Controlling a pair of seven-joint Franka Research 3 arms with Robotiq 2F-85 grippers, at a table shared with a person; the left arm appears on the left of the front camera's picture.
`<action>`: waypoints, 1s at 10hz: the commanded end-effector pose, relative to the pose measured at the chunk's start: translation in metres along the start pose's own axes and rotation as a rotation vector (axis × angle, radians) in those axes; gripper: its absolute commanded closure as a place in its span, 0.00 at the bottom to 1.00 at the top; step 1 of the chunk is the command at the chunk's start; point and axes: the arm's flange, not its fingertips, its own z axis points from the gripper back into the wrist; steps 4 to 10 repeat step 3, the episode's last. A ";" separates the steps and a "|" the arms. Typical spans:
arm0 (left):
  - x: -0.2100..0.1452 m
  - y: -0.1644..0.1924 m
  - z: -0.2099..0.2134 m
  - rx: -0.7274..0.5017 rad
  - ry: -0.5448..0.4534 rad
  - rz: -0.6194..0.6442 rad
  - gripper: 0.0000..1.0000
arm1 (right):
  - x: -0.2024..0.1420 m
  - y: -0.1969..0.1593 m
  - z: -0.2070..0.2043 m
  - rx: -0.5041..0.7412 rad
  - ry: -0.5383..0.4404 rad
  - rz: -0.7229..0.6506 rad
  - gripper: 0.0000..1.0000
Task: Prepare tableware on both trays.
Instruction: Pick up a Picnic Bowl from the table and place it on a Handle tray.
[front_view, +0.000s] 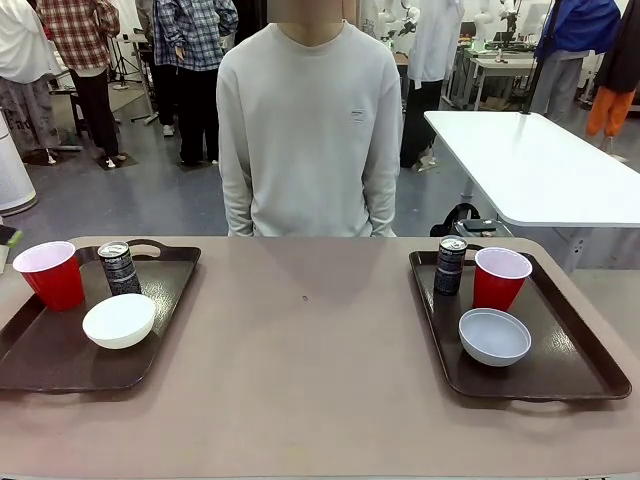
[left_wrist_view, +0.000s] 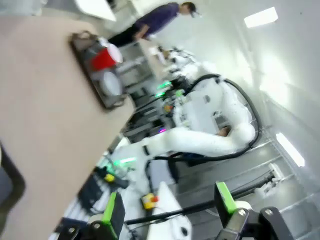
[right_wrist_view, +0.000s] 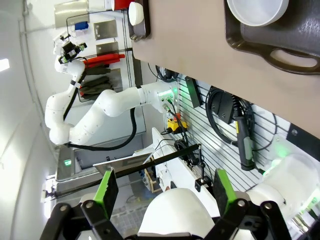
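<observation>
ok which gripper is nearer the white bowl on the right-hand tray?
Right. The right gripper hangs just off the table edge, the white bowl close ahead. The left gripper is at the table's other side, that bowl far across it.

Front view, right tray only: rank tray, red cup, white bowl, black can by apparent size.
1. Dark brown glossy rectangular tray
2. Red plastic cup and small round white bowl: too alike to rank
3. Slim black drink can

Two brown trays: left tray (front_view: 60, 365) at 9 o'clock, right tray (front_view: 580, 370) at 3, each holding cup, can, bowl; person (front_view: 308, 130) at 12.
</observation>
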 end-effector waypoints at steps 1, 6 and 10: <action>-0.004 0.009 0.006 -0.002 -0.081 0.081 0.04 | -0.001 0.003 0.000 0.015 -0.007 0.003 0.00; -0.011 0.006 0.011 -0.027 -0.037 0.037 0.04 | -0.001 0.003 0.000 0.015 -0.007 0.003 0.00; -0.011 0.006 0.011 -0.027 -0.037 0.037 0.04 | -0.001 0.003 0.000 0.015 -0.007 0.003 0.00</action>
